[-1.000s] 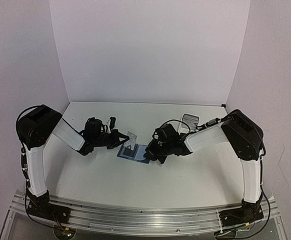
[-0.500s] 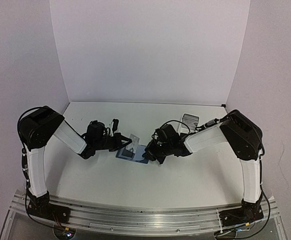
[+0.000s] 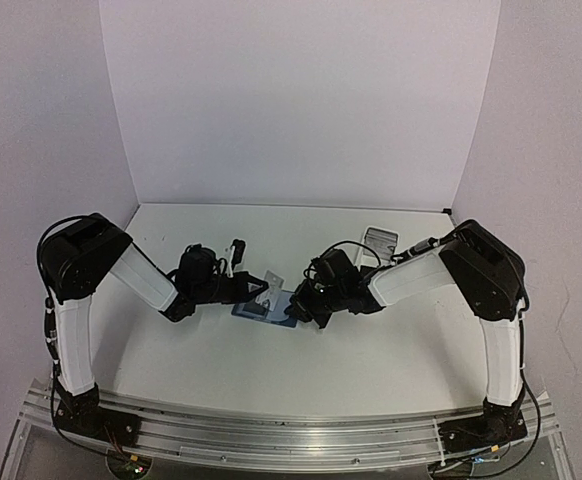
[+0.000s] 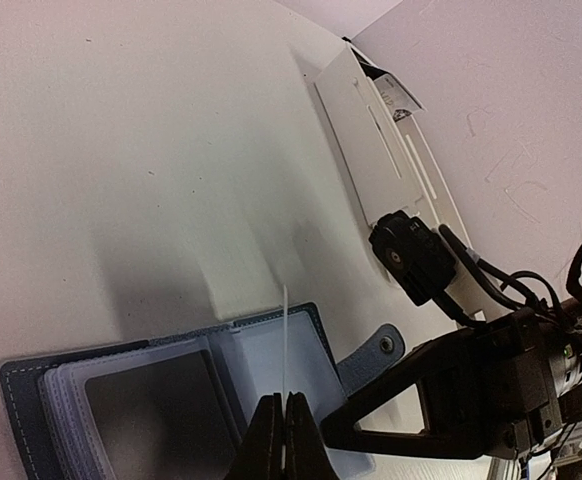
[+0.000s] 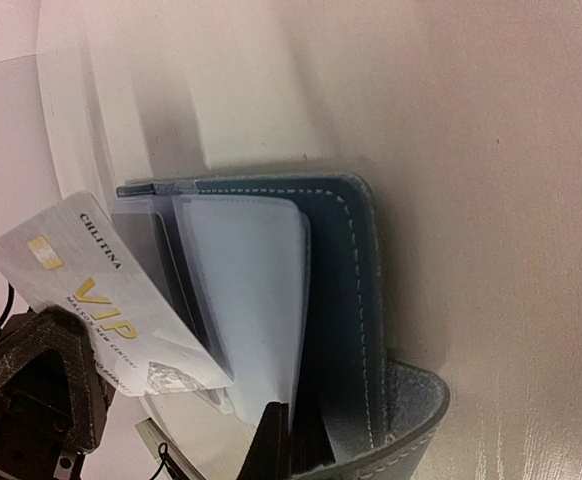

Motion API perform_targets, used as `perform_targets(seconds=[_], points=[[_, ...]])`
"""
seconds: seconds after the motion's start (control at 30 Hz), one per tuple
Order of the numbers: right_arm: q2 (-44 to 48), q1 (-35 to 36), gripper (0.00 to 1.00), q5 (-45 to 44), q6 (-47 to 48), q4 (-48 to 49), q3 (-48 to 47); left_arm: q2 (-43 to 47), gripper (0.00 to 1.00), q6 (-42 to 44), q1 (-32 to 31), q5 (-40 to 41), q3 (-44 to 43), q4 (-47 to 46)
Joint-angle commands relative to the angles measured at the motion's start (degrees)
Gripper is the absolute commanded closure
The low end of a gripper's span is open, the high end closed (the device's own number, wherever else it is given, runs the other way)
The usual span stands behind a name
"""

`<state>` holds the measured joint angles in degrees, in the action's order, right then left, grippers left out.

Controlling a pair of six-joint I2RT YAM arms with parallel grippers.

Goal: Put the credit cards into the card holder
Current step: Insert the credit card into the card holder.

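The card holder (image 3: 271, 305), dark blue with light blue slots, lies open on the table between the arms; its snap tab (image 4: 376, 350) points right. My left gripper (image 4: 283, 432) is shut on a pale credit card (image 4: 284, 335), seen edge-on and held upright over the open slots. The right wrist view shows that card's face (image 5: 101, 300) with gold VIP lettering, its lower corner at the slot leaves. A dark card (image 4: 151, 400) sits inside a clear sleeve. My right gripper (image 5: 283, 455) is shut on the edge of a light blue slot leaf (image 5: 251, 290) of the card holder (image 5: 346, 300).
A long white tray (image 3: 379, 240) lies at the back right, behind the right arm; it also shows in the left wrist view (image 4: 381, 150). White walls close off the table at the back and both sides.
My left gripper has moved right with the pale card and brought it down over the open card holder. The right gripper has stayed at the holder's edge.
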<state>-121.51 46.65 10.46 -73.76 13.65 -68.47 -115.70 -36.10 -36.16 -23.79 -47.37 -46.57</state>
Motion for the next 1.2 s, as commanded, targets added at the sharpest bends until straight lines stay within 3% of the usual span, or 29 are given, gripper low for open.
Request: perform_targets(seconds=[0.0,0.3,0.83,1.17], points=[[-0.51,0.21,1.0,0.15,-0.12,-1.54,0.88,-1.25,1.0,1.94,-0.99,1.17,-0.08,-0.21],[0.1,0.28,1.0,-0.32,-0.07,-1.04,1.67,-0.37,1.0,4.81,-1.01,5.64,0.3,2.32],[0.49,0.26,1.0,-0.37,0.06,-0.31,2.1,3.25,1.0,7.86,1.09,3.49,-0.2,7.53],[0.74,0.04,1.0,-0.63,0.19,-0.18,2.34,1.03,1.0,0.55,-0.26,1.2,0.17,6.0]])
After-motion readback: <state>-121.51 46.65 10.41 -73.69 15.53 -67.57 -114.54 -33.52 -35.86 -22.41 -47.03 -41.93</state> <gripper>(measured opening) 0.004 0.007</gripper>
